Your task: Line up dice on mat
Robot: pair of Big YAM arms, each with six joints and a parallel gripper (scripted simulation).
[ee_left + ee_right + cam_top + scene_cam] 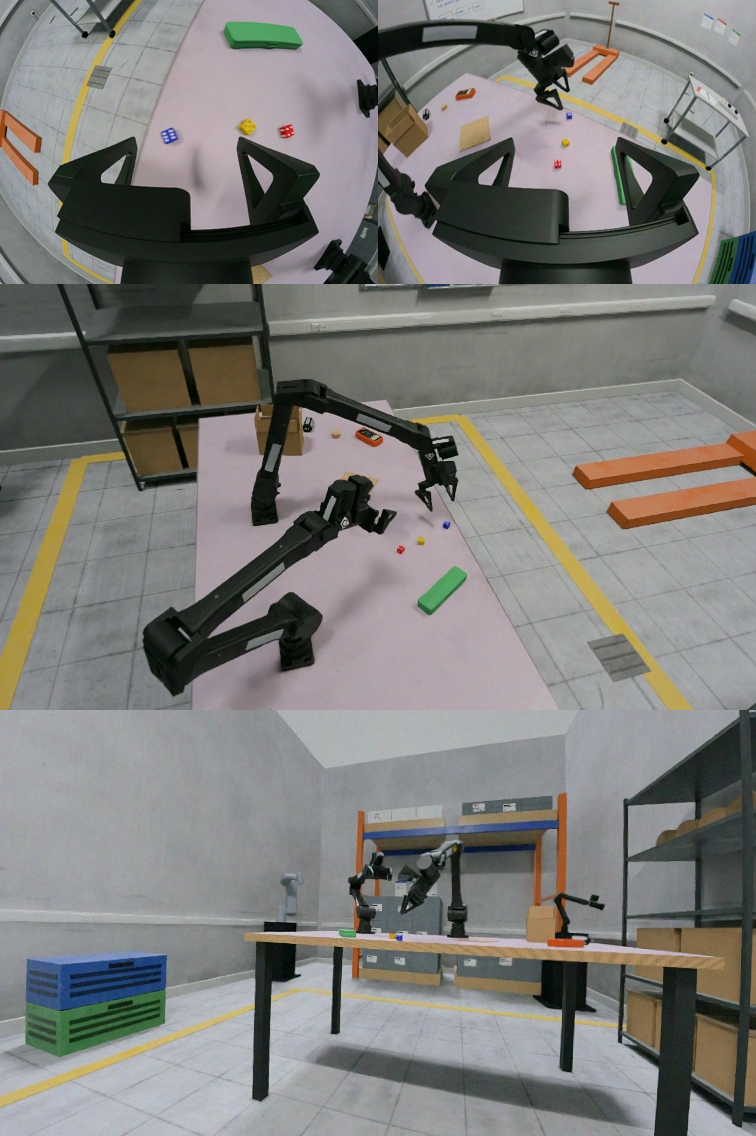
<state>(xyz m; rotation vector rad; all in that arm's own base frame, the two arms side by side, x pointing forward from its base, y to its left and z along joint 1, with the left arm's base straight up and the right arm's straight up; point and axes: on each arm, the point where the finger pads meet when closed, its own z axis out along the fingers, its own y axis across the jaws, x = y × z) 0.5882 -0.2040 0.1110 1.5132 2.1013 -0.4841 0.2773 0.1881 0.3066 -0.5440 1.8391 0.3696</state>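
Near the desk's long floor-side edge, between its corners, a white-pipped blue cube die (446,524) (399,937) (169,135) (568,115) shows six, beside yellow (421,540) (247,127) (565,142) and red (400,549) (287,131) (557,164) dice, both black metal-look grippers' jaws spread.

Between the green case (442,590) (347,933) (262,35) (619,175) and the red die (400,549) (287,131) (557,164), a pincer has a passage over the desk (365,665) (476,949) (201,101) (588,189). The blue die (446,524) (399,937) (169,135) (568,115) sits near the long edge facing the orange forks (661,463) (22,132) (600,67), limiting room on that side. The yellow die (421,540) (392,935) (247,127) (565,142) stands between blue and red, nearer red. Above, the left pincer (440,499) (187,142) (565,100) blocks a high approach near blue.
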